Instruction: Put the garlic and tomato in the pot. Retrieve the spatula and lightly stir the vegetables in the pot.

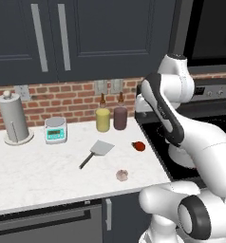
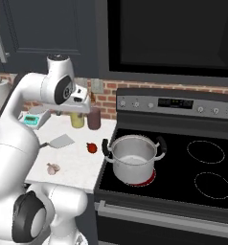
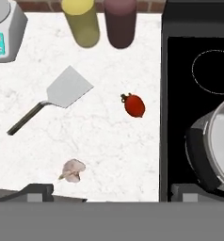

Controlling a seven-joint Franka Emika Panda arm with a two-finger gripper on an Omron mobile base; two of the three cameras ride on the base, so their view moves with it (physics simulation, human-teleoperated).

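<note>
The pale garlic point(image 1: 122, 175) point(image 2: 52, 168) point(image 3: 72, 170) lies near the counter's front edge. To its right and further back rests the red tomato point(image 1: 139, 146) point(image 2: 91, 148) point(image 3: 134, 105), close to the stove. The spatula point(image 1: 97, 152) point(image 2: 58, 141) point(image 3: 62, 93) lies flat on the counter, its grey blade toward the wall. On the stove's front left burner stands the steel pot point(image 2: 133, 158) point(image 3: 217, 141), with nothing visible inside. My gripper point(image 3: 112, 194) hangs open high above the counter, looking down on garlic and tomato, and holds nothing.
A yellow bottle point(image 1: 103, 119) point(image 3: 81, 23) and a dark red bottle point(image 1: 120, 117) point(image 3: 120, 21) stand at the brick wall. A kitchen scale point(image 1: 55, 129) and a paper towel holder point(image 1: 13, 118) sit further left. The black stove point(image 2: 183, 167) adjoins the counter's right end.
</note>
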